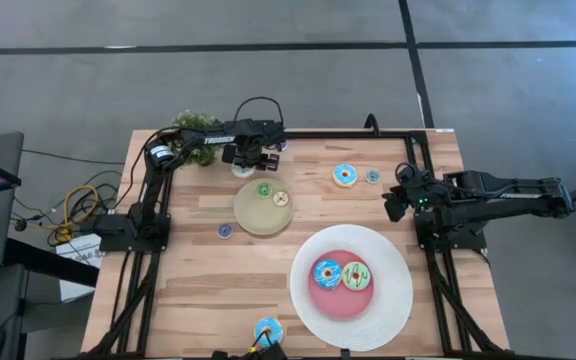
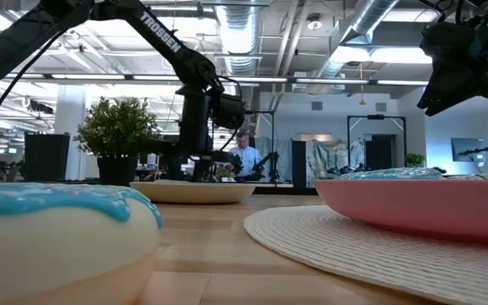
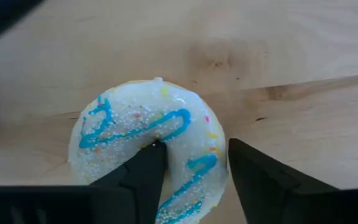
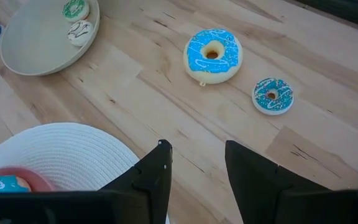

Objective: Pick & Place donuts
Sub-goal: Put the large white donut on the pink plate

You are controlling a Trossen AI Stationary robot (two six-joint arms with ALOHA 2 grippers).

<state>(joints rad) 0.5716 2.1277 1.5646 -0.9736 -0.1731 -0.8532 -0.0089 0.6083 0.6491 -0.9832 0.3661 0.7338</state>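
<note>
My left gripper (image 1: 246, 160) is at the table's far side, down on a white donut with blue drizzle (image 3: 142, 134), and closing on it. My right gripper (image 1: 396, 203) hovers open near the right edge and touches nothing. Ahead of it a blue donut (image 4: 213, 55) and a tiny blue one (image 4: 273, 95) lie flat on the wood. A blue donut (image 1: 327, 273) and a green one (image 1: 356, 275) lie on the pink plate. A tiny green donut (image 1: 265, 189) and a cream one (image 1: 281, 198) lie on the tan plate (image 1: 258, 218). My left gripper (image 3: 196, 144) has the white donut's ring (image 3: 197, 165) between its two fingers. One finger (image 3: 148, 168) stands in the hole and the other (image 3: 253, 177) is outside the rim. The fingers come from above, pointing down. The donut lies flat on the table.
A blue donut (image 1: 268, 330) lies at the near edge, and a tiny purple one (image 1: 225, 231) lies left of the tan plate. The big white placemat (image 1: 393, 300) fills the near right. A potted plant (image 1: 196, 135) stands at the far left corner. Bare wood shows at the near left.
</note>
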